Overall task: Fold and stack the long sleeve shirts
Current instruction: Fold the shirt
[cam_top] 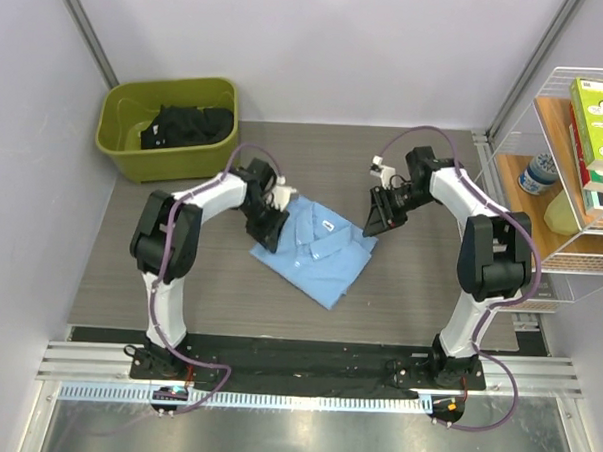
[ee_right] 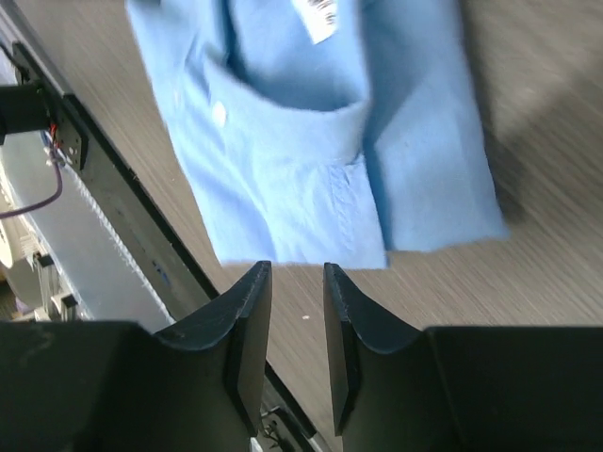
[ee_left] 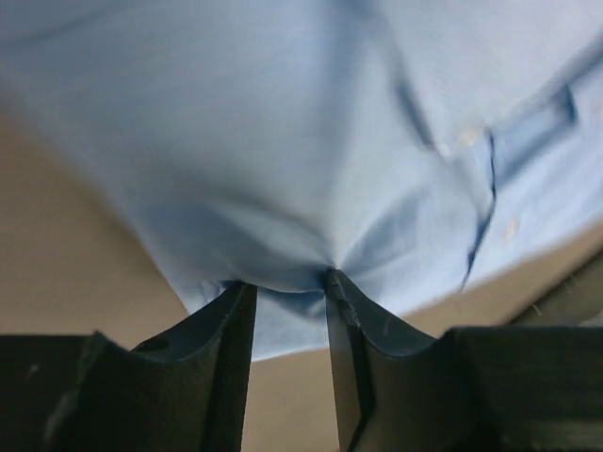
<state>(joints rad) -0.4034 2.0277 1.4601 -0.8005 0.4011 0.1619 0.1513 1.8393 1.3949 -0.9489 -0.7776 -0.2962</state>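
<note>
We look down on a dark grey, wood-grained table (cam_top: 409, 291) boxed in by pale walls. At its far left corner sits an olive-green tub (cam_top: 119, 153) with dark clothes (cam_top: 191, 124) piled inside. A white wire shelf (cam_top: 570, 268) stands along the right side, holding green boxes (cam_top: 598, 119) and a small jar (cam_top: 537, 174).

The light blue shirt (cam_top: 320, 252) lies near the middle of the table, between the two arms. It is folded into a rough rectangle set askew, with its collar and white neck label (cam_top: 325, 226) toward the far side.

The left arm (cam_top: 208, 197) reaches in to the shirt's left edge. From the left wrist we see the left jaws partly open at that edge. The blue cloth (ee_left: 283, 141) bunches and puckers at the fingertips (ee_left: 334, 282) and fills the gap between them. A button (ee_left: 468, 137) shows off to the right, and the table beneath is blurred.

The right arm (cam_top: 472, 208) bends in from the other side, and its jaws hang just beside the shirt's far right corner. From the right wrist we see the right jaws slightly parted with nothing between them, only bare table. The shirt (ee_right: 283, 141) lies just beyond the fingertips (ee_right: 254, 282), apart from them, with the label (ee_right: 320, 19) and one button (ee_right: 219, 113) in view.
</note>
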